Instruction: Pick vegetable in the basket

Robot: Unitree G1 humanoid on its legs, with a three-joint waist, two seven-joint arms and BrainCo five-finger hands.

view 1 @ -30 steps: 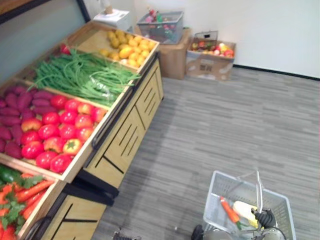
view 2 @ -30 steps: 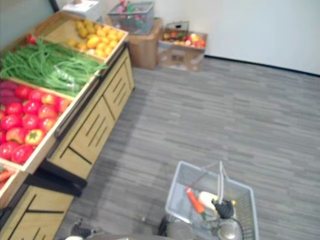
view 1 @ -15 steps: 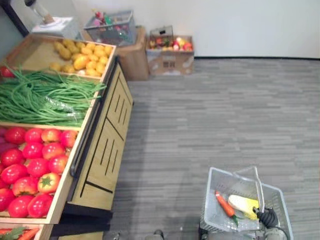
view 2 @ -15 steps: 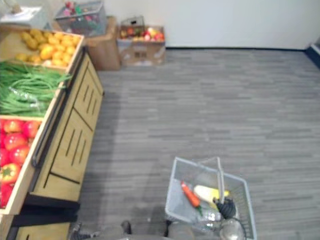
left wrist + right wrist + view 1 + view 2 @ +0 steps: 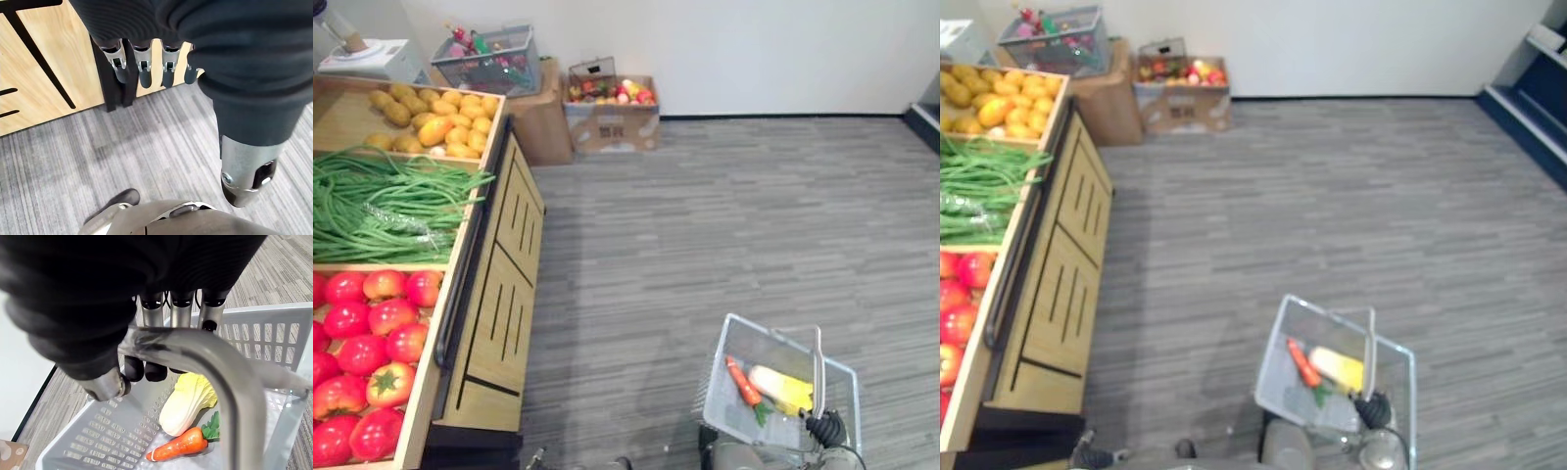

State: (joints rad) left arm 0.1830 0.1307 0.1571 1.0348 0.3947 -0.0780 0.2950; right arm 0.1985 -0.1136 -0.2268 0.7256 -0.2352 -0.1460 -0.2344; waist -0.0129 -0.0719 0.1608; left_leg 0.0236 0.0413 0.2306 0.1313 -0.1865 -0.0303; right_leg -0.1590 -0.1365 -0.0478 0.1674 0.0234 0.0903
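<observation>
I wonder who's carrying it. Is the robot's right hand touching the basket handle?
Touching. In the right wrist view the right hand curls its fingers round the basket handle.

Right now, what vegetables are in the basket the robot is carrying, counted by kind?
carrot: 1
cabbage: 1
Total: 2 vegetables, both lying in the basket, whose handle the right hand grips.
</observation>
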